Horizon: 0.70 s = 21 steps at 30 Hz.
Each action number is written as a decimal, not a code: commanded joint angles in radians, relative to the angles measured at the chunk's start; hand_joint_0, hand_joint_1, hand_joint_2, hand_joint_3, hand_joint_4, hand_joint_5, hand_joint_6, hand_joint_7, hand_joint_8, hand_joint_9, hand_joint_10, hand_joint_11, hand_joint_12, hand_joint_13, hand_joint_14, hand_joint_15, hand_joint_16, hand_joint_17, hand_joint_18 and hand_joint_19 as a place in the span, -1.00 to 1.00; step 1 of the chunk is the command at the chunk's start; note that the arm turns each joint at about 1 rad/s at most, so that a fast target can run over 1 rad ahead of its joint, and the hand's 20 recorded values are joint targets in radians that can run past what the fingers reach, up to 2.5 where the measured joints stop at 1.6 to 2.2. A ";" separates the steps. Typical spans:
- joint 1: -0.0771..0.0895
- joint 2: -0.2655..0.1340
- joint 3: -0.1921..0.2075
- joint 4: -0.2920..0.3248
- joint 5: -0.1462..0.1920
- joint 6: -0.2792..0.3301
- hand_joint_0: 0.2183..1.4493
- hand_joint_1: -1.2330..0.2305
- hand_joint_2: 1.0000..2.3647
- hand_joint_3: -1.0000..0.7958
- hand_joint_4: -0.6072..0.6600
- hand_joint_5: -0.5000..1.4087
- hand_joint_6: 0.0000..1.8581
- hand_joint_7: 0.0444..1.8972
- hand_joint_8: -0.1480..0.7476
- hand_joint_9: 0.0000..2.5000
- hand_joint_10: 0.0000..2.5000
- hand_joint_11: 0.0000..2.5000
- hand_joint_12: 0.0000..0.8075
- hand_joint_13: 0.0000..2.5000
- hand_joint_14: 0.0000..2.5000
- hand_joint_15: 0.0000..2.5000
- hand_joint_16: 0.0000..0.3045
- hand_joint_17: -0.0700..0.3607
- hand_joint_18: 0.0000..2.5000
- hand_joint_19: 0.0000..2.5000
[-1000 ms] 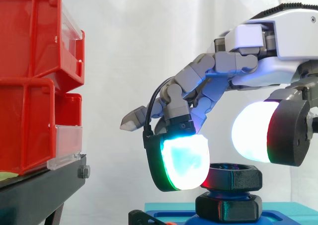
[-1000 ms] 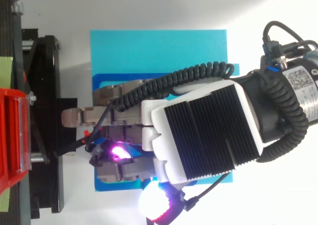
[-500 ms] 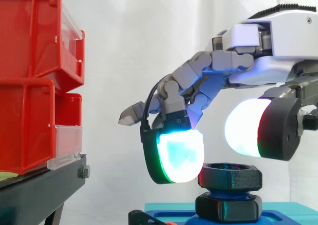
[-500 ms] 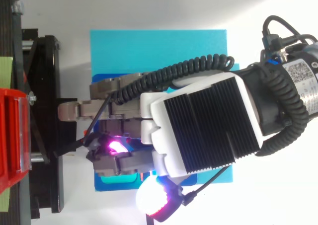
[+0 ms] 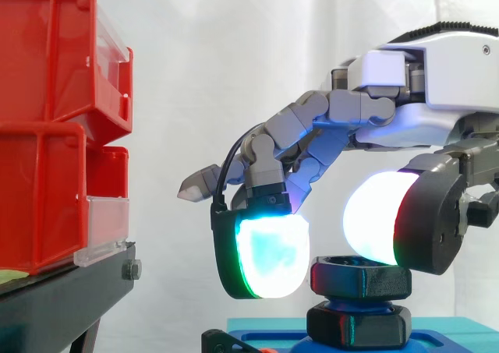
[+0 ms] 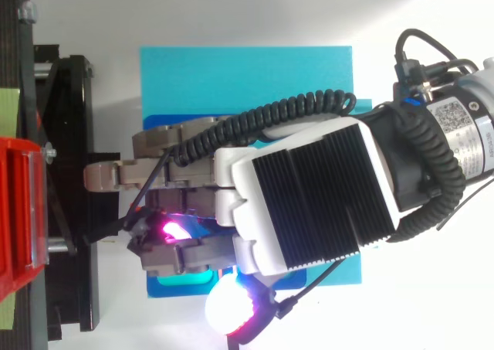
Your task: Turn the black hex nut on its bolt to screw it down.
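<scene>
The black hex nut point(image 5: 360, 279) sits just beneath the robot hand point(image 5: 437, 96), turning axis upright, low between its cyan fingertip pad point(image 5: 265, 255) and white thumb pad point(image 5: 374, 217). The hand is loosely spread and grips nothing.

The side view looks level across the work from close by, facing the white curtain point(image 5: 234, 57). Its left edge cuts the red bins point(image 5: 47, 127) on their black stand point(image 5: 62, 298), the robot hand point(image 5: 421, 111) reaches in from the right edge, and the black hex nut point(image 5: 360, 279) sits low in the picture. The top view looks straight down from farther off, taking in the blue plate point(image 6: 247, 79) from edge to edge. It shares the bins at the left, the stand, the plate and the robot hand with the side view.
</scene>
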 commanded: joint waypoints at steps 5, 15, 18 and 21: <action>-0.003 0.000 -0.003 0.005 -0.005 -0.002 -0.45 0.25 -1.00 -0.44 0.29 -0.54 -0.19 0.10 -0.01 -0.32 -1.00 -0.83 -0.18 -0.69 -1.00 -1.00 -0.68 -0.17 -0.59 -0.74; -0.011 0.000 -0.003 0.003 -0.031 -0.002 -0.45 0.33 -1.00 -0.44 0.23 -0.54 -0.19 0.11 -0.02 -0.31 -1.00 -0.83 -0.17 -0.69 -1.00 -1.00 -0.68 -0.17 -0.60 -0.74; -0.015 0.000 -0.003 0.002 -0.041 -0.002 -0.45 0.35 -1.00 -0.44 0.21 -0.53 -0.19 0.11 -0.02 -0.31 -1.00 -0.83 -0.17 -0.69 -1.00 -1.00 -0.68 -0.17 -0.60 -0.74; -0.022 0.000 -0.003 0.003 -0.046 -0.002 -0.45 0.35 -1.00 -0.44 0.21 -0.53 -0.19 0.11 -0.02 -0.31 -1.00 -0.83 -0.17 -0.69 -1.00 -1.00 -0.68 -0.17 -0.60 -0.74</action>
